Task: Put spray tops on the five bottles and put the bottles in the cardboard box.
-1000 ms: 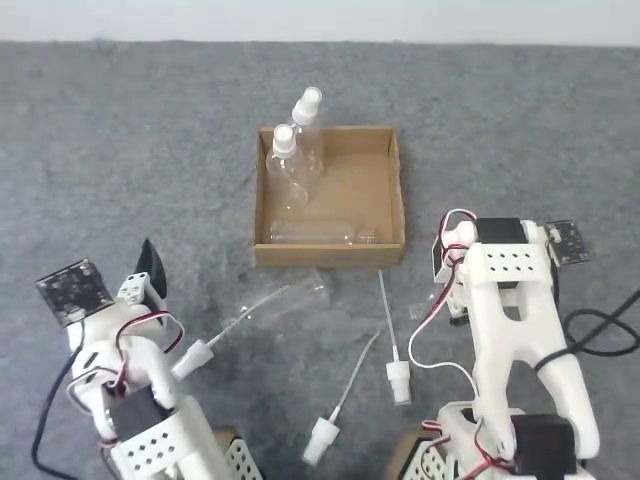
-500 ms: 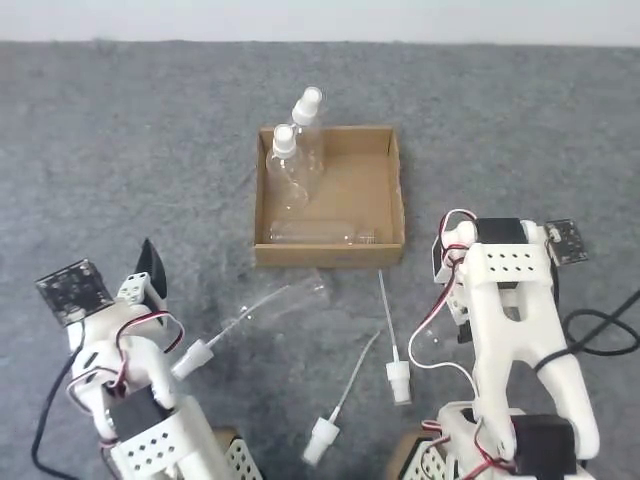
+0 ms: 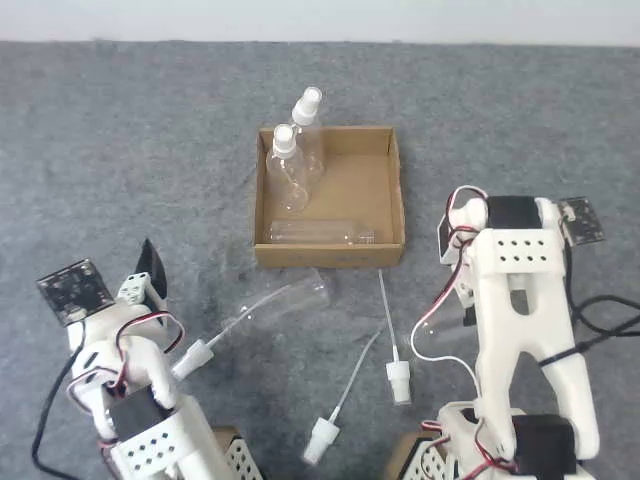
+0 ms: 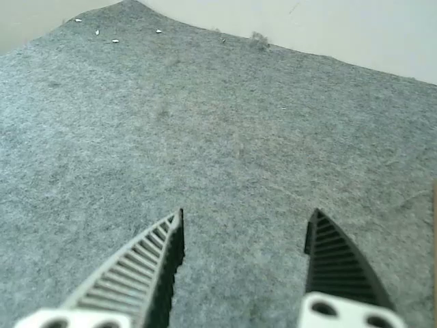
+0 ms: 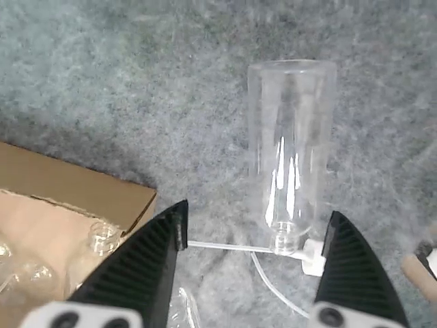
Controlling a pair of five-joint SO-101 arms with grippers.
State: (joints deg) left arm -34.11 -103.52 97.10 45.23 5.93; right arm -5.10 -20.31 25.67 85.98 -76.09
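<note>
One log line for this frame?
left gripper: open, over felt | right gripper: open, above lying bottle | cardboard box: uncapped bottle lying inside

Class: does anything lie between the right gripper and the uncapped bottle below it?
Nothing visible. The open right gripper hangs over the bottle; a thin tube lies by its mouth, not over it.

Grey felt mat [image 3: 130, 140], pale wall [image 3: 320, 18]
</note>
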